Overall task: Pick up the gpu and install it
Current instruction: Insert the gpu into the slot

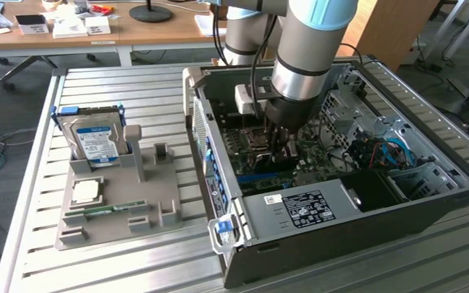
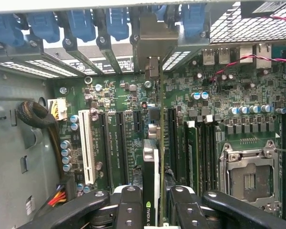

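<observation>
GPU [image 2: 151, 183] stands on edge deep inside the computer case [image 1: 341, 238], pinched by the gripper [image 2: 155, 212]. Its black fingers [image 2: 128, 210] are drawn partway together, one on each face of the thin card. The card's lower edge is down among the long slots of the motherboard [image 2: 114, 90] on the case floor. Whether it is fully seated I cannot tell. Outside the case, a grey holder [image 1: 120, 207] carries a hard drive [image 1: 96, 143].

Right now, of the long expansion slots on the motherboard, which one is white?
The white slot is the outermost one, beside the column of blue-topped capacitors toward the case wall. The black slots sit between it and the gpu.
</observation>
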